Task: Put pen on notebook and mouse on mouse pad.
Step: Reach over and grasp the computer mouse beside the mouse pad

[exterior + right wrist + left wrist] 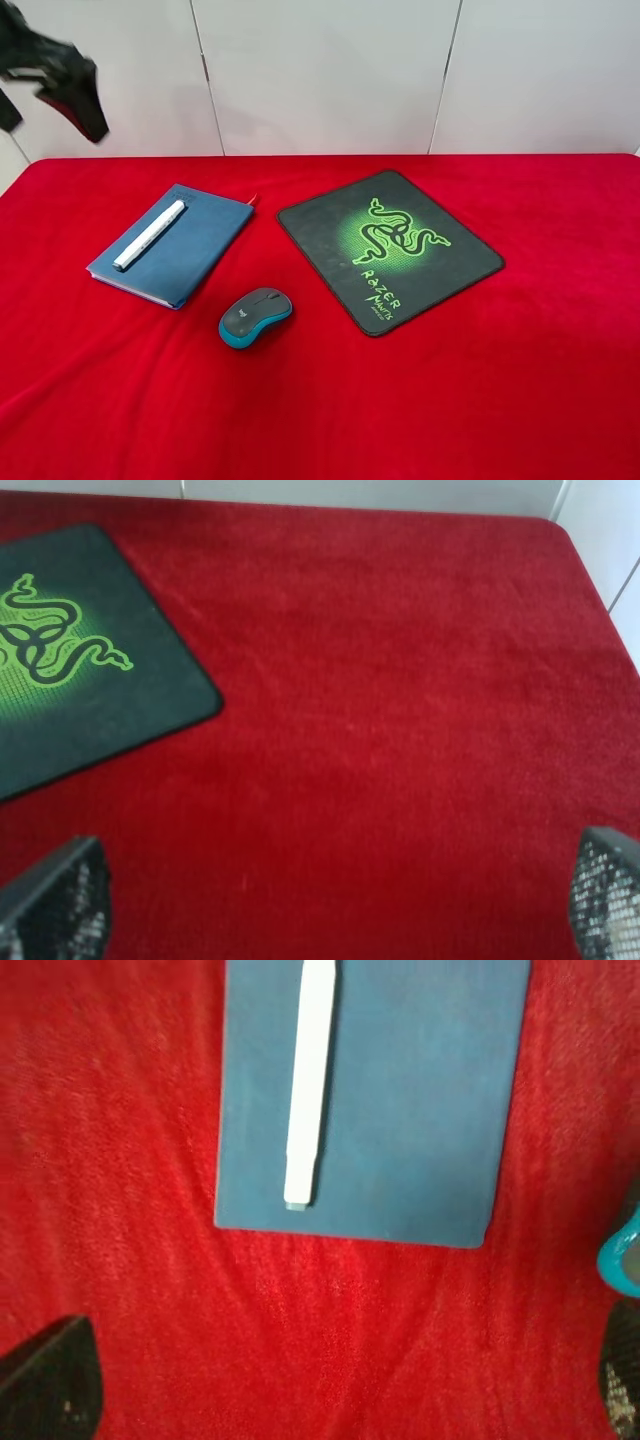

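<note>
Pen is seen on notebook. Mouse sits on desk, 8 o'clock of mouse pad. Left gripper and right gripper are released and empty. Mouse is judged light, rigid, slick; best pinched across teal sides.

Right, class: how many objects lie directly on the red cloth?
3: the notebook at left, the mouse near the middle front, the mouse pad at right. The pen rests on the notebook, so it doesn't count.
</note>
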Controlling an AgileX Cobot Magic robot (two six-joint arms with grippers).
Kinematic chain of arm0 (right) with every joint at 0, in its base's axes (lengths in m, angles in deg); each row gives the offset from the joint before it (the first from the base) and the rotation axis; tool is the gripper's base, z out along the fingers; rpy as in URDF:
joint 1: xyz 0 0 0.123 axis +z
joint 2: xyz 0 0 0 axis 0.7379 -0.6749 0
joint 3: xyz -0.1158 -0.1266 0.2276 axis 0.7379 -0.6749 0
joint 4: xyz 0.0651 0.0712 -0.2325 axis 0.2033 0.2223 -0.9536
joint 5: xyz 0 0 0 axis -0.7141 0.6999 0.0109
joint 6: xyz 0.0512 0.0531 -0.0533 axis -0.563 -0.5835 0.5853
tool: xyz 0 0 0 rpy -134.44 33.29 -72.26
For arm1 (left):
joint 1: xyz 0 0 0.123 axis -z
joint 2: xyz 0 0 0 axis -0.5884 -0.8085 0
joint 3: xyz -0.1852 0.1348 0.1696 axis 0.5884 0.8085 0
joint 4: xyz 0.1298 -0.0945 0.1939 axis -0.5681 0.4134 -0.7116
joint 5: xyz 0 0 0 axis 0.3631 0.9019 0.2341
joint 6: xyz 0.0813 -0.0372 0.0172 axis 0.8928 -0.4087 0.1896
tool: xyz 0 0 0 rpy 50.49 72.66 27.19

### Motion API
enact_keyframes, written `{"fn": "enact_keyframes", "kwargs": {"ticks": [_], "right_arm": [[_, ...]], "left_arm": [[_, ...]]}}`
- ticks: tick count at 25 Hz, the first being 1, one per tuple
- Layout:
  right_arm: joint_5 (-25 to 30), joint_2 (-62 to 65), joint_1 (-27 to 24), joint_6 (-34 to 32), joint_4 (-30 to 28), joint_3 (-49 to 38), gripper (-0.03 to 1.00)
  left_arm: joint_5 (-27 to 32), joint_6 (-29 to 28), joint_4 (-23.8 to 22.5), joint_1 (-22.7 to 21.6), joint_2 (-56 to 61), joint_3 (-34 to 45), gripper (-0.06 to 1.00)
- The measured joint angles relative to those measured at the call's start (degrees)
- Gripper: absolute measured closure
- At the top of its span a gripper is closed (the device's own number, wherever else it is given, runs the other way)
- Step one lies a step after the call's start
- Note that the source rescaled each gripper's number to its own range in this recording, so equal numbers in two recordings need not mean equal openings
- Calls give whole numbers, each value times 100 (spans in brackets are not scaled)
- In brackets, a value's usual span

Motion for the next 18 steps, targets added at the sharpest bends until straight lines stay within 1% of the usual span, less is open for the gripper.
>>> {"fn": "enact_keyframes", "kwargs": {"ticks": [3, 6, 11, 18], "right_arm": [[0, 0, 0, 0, 0, 0, -3], [0, 0, 0, 0, 0, 0, -3], [0, 0, 0, 0, 0, 0, -3], [0, 0, 0, 0, 0, 0, -3]], "left_arm": [[4, -42, -158, 0, 447, 24, -4], [7, -59, -281, 0, 963, 241, -4], [11, -92, -299, 0, 2004, 1010, -4], [17, -415, -299, 0, 3750, 2304, -4]]}}
